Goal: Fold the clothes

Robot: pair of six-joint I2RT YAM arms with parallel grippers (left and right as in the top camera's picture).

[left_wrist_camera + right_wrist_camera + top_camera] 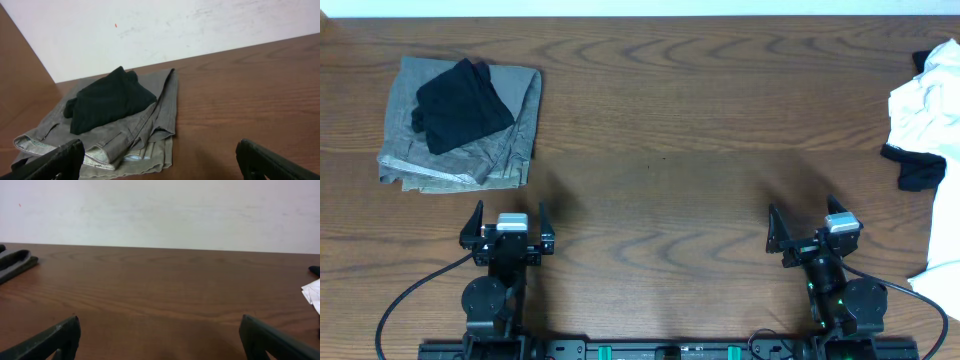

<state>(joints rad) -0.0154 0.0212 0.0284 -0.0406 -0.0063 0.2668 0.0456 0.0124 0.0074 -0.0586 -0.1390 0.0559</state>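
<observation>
White T-shirt crumpled at right edge of table, untouched. Left gripper, right gripper both spread wide, empty. Best: right gripper drags it to centre, flatten first.

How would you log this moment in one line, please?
left gripper open | right gripper open | white T-shirt crumpled at right edge, untouched

The T-shirt is white, trousers grey, other garment black

Lab-style robot test bench: wood-grain table, plain white wall behind.
</observation>
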